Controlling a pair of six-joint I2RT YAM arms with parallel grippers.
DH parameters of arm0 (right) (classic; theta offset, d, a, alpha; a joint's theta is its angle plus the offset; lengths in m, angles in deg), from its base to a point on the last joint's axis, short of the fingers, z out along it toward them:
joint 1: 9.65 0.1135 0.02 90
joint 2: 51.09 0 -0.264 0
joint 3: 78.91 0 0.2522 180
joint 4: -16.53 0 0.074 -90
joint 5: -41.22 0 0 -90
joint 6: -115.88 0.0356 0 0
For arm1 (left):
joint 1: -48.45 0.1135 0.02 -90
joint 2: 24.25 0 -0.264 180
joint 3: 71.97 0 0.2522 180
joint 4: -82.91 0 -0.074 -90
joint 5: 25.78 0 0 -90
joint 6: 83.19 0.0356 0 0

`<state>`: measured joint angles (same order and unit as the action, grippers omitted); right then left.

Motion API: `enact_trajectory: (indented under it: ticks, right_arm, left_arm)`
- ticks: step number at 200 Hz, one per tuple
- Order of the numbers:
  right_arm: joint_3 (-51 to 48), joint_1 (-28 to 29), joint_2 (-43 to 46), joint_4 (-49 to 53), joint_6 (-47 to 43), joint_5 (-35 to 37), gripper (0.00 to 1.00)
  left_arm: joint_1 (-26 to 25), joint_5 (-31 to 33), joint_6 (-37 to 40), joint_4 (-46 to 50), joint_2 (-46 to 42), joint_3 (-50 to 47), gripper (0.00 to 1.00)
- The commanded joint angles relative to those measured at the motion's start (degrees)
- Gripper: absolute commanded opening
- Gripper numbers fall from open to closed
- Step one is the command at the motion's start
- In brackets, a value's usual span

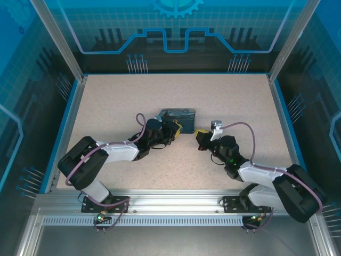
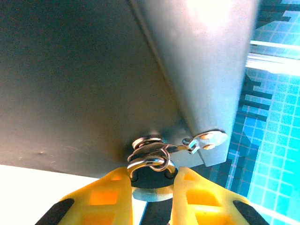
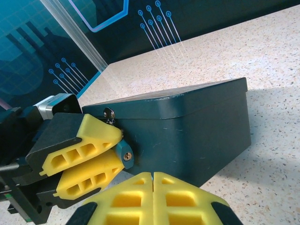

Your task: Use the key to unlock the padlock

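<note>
The padlock [image 3: 125, 154] is a small teal-blue body with a brass keyhole facing my right wrist camera. It hangs at the front wall of the dark-blue box [image 3: 187, 136]. My left gripper [image 3: 119, 149] is shut on the padlock, one yellow finger on each side. In the left wrist view the silvery shackle [image 2: 147, 161] loops through a ring just above the left gripper [image 2: 152, 183]. My right gripper [image 3: 153, 177] is shut with its pads pressed together, a short way in front of the keyhole. The key is hidden from view.
The box [image 1: 177, 114] lies in the middle of the speckled table [image 1: 106, 106], with both grippers meeting at its front right corner. A small metal hasp tab [image 2: 208, 139] sticks out at the box's lid edge. Blue walls enclose the table.
</note>
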<state>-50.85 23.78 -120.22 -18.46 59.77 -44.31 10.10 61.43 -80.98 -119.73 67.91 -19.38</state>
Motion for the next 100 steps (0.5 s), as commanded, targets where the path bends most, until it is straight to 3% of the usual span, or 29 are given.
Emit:
enact_trajectory:
  ticks: [1,100]
  right_arm:
    - [2.3,1.0,-2.4,-6.0,0.8,2.7,0.00]
    - [5.8,2.6,-14.8,-15.4,3.2,2.0,0.00]
  left_arm:
    - [-0.5,0.8,-1.9,-5.8,0.5,1.8,0.00]
    - [-0.5,0.8,-4.9,-7.7,1.0,1.5,0.00]
